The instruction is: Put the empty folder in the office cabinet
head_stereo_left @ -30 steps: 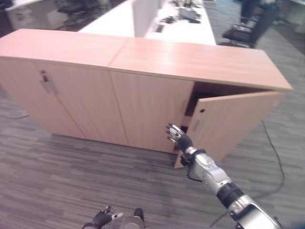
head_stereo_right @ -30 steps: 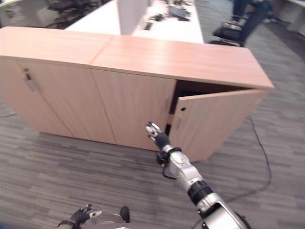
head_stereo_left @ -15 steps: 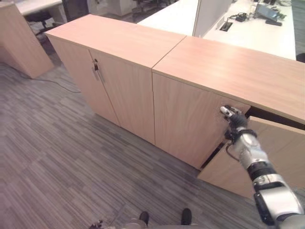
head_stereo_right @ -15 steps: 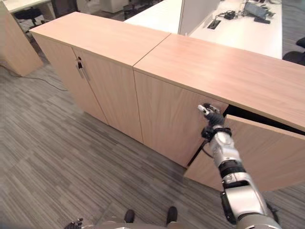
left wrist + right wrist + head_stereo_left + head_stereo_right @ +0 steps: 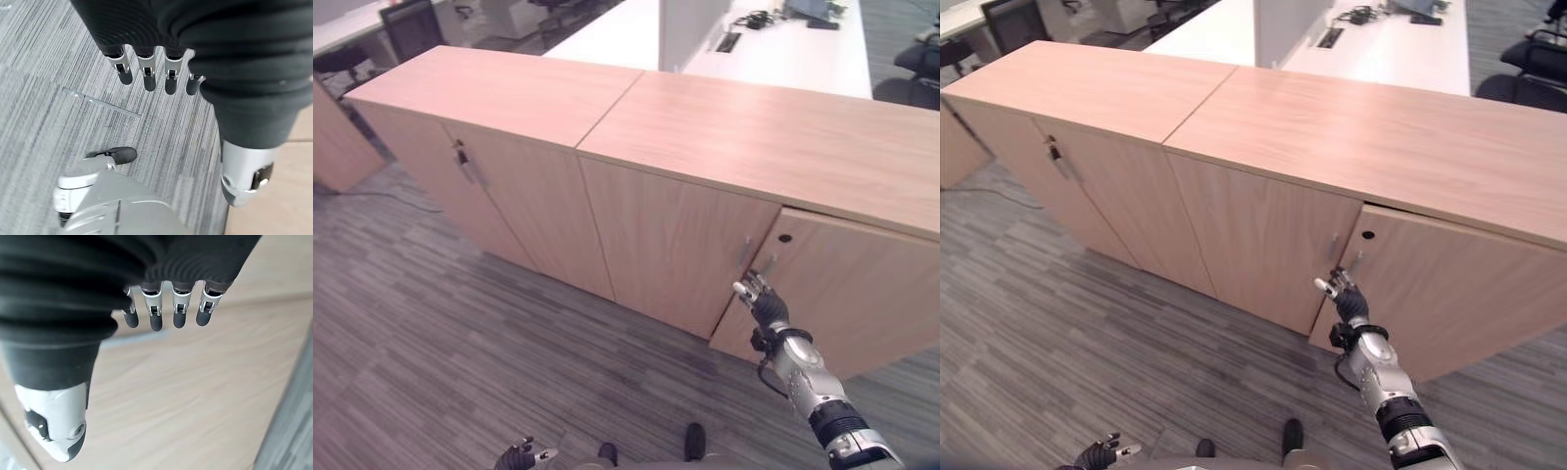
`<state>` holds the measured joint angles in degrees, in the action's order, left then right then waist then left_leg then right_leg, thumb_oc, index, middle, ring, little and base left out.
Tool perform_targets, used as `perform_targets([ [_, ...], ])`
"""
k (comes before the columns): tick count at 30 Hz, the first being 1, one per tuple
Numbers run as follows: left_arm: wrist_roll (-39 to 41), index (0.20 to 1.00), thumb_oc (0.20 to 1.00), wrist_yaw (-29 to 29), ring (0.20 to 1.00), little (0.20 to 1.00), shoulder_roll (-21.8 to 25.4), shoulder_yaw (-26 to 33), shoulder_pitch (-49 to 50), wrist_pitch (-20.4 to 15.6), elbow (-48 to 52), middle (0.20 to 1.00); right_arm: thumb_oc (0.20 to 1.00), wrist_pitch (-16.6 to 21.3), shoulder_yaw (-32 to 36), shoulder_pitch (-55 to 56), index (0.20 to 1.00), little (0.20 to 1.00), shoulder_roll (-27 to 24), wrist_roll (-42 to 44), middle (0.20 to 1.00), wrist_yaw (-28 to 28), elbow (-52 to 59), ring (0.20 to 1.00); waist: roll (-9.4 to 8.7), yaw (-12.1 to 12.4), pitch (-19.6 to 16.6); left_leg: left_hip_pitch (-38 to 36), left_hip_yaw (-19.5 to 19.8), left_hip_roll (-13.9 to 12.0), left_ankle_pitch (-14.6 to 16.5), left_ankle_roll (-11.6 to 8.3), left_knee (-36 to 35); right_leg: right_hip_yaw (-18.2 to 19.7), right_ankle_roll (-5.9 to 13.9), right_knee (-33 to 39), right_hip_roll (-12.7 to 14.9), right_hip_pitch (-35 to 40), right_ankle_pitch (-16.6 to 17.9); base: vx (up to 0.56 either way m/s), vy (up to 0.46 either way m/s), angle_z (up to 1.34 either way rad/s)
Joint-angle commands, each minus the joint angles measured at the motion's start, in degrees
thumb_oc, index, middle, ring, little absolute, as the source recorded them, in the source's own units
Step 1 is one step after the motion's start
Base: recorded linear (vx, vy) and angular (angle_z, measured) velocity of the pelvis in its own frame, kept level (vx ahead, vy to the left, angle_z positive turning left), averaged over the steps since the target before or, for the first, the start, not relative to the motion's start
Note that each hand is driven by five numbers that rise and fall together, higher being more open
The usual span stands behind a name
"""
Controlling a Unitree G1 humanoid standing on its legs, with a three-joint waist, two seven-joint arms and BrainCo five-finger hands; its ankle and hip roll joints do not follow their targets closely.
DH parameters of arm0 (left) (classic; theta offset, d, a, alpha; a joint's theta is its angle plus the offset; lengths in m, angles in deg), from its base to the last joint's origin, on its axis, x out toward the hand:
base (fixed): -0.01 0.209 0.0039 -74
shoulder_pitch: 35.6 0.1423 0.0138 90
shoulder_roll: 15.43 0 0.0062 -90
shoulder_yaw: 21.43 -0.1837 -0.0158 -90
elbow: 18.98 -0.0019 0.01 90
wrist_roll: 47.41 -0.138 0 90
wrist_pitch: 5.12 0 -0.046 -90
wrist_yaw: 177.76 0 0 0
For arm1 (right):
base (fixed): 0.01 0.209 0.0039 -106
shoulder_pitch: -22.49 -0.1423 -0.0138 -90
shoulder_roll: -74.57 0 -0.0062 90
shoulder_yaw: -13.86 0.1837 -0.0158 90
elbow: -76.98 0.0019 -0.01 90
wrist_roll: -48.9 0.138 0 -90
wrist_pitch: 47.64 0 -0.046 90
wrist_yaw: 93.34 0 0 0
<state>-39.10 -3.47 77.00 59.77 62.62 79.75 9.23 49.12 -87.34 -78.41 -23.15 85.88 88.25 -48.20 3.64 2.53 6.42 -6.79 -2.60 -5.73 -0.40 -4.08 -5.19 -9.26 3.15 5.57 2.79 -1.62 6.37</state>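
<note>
A long, low wooden office cabinet (image 5: 705, 127) stands in front of me on grey carpet. Its rightmost door (image 5: 862, 294) sits ajar by a narrow gap, nearly flush with the front. My right hand (image 5: 761, 299) is open with straight fingers (image 5: 155, 316), raised at that door's free edge just below the slim metal handles (image 5: 1355, 260); the wood of the front is close past the fingertips. My left hand (image 5: 519, 456) hangs low above the carpet, fingers (image 5: 149, 73) relaxed and holding nothing.
White desks (image 5: 773, 49) with a partition and small devices stand behind the cabinet, and office chairs (image 5: 1528, 69) at the far right. The left cabinet section has shut doors with a handle (image 5: 462, 162). Carpet floor (image 5: 431, 323) spreads out before the cabinet.
The camera has swung between frames. The right door, which stood wide open a second ago, is now almost shut. My right hand has come down to its free edge.
</note>
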Motion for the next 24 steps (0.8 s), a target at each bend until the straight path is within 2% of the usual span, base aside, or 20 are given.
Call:
perform_targets([
  [1,-0.76,1.0,1.0,-0.9,1.0,1.0,4.09,-0.25,-2.39,-1.22,-3.98,1.0,1.0,0.99,-1.15,-4.02,1.0,1.0,-0.27,0.74,1.0,3.11,-0.54,1.0,-2.45,0.87,-0.77,0.29,0.38,-1.16,1.2,-2.34,0.19,-1.75,6.58,-0.57,4.66,6.41,-5.94,0.0,-0.005,-0.31],
  [6,-0.36,1.0,1.0,-1.53,1.0,1.0,5.04,0.32,-2.6,-1.11,-4.27,1.0,1.0,-0.21,-2.79,-2.8,1.0,1.0,-0.03,1.06,1.0,4.93,-0.53,1.0,-2.22,0.05,-0.85,-0.3,-0.88,-1.42,1.23,-2.53,0.19,-1.41,6.63,-0.57,4.61,6.55,-5.9,0.01,0.006,-0.16],
  [7,-0.8,1.0,1.0,-2.07,1.0,1.0,5.34,1.08,-2.39,-1.09,-4.86,1.0,1.0,-0.4,-3.18,0.38,1.0,1.0,2.14,1.39,1.0,5.86,0.08,1.0,-1.98,-0.81,-0.81,-0.84,-1.95,-1.37,1.55,-2.5,0.19,-1.09,6.78,-0.57,4.78,6.64,-5.69,0.01,0.04,-0.04],
  [12,-1.91,1.0,1.0,-2.73,1.0,1.0,5.68,1.89,-2.13,-0.98,-5.49,1.0,1.0,-0.62,-2.74,4.46,1.0,1.0,4.01,-1.24,1.0,5.68,-0.53,1.0,-1.88,-1.65,-0.97,-1.23,-2.66,-1.18,1.93,-2.31,0.19,-0.66,6.9,-0.57,4.97,6.86,-5.56,0.0,0.048,-0.09],
  [14,-2.14,1.0,1.0,-3.01,1.0,1.0,6.05,2.02,-2.19,-1.02,-5.54,1.0,1.0,-0.78,-2.62,5.79,1.0,1.0,4.53,-3.27,1.0,5.58,-1.78,1.0,-1.8,-1.88,-0.97,-1.23,-2.57,-0.97,2.09,-2.22,0.19,-0.61,7.03,-0.57,5.19,6.84,-5.47,-0.01,0.053,-0.06],
  [17,-2.92,1.0,1.0,-0.88,1.0,1.0,2.82,-0.16,-2.02,-1.37,-3.28,1.0,1.0,-0.68,-1.96,7.79,1.0,1.0,5.5,-7.01,1.0,3.78,-5.52,1.0,-2.09,-1.82,-1.0,-0.68,-1.11,-0.49,2.25,-1.87,0.19,-1.08,6.99,-0.57,5.73,7.12,-5.5,0.0,0.006,-0.02],
  [24,-2.08,1.0,1.0,0.23,1.0,1.0,2.71,-1.76,-3.28,-1.8,-2.08,1.0,1.0,-1.0,-0.98,7.85,1.0,1.0,6.24,-16.63,1.0,0.0,-17.9,1.0,-2.23,-1.67,-0.82,-0.2,1.13,0.35,2.63,-1.23,0.19,-1.47,6.96,-0.57,6.47,7.46,-5.6,-0.01,0.019,0.18],
])
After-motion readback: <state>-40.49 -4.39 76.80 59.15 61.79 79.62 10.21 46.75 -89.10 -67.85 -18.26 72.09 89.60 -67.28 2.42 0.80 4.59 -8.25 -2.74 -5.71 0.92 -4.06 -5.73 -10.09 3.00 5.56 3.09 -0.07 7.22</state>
